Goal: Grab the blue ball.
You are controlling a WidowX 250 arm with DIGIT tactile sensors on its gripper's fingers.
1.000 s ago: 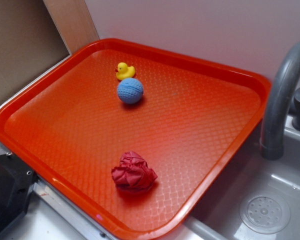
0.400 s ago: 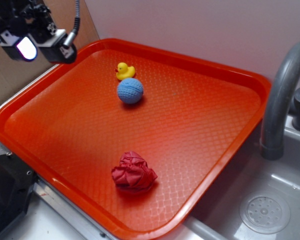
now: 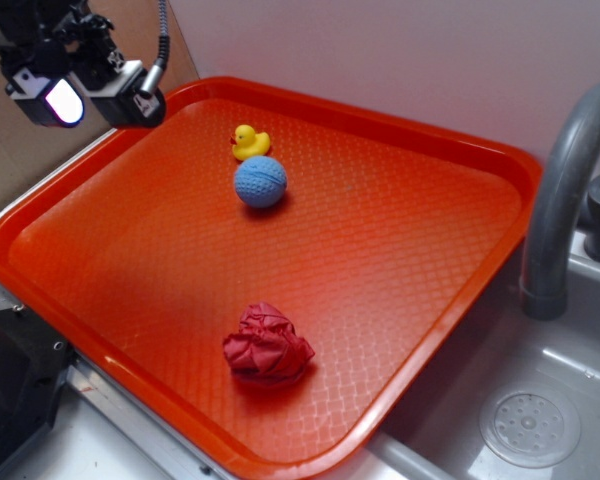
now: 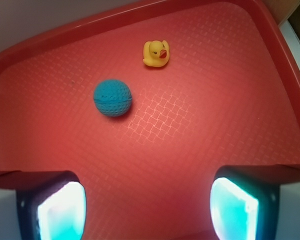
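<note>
The gripper [image 4: 147, 210] hung above the left side of the orange tray [image 4: 270, 65], its two glowing fingers [image 4: 60, 210] spread wide apart with nothing between them. Ahead of it and slightly to the left in the wrist view, the blue ball [image 4: 112, 98] sat free on the tray floor, well apart from the gripper. Just beyond the ball, close but not touching, stood the yellow duck [image 4: 156, 53]. Far from the gripper, toward the tray's opposite edge, lay the red cloth wad [image 3: 267, 345], with the grey faucet [image 3: 565, 190] and sink past it. By the look of it, the task was barely begun: the approach, the descent over the ball and the closing all remained.
</note>
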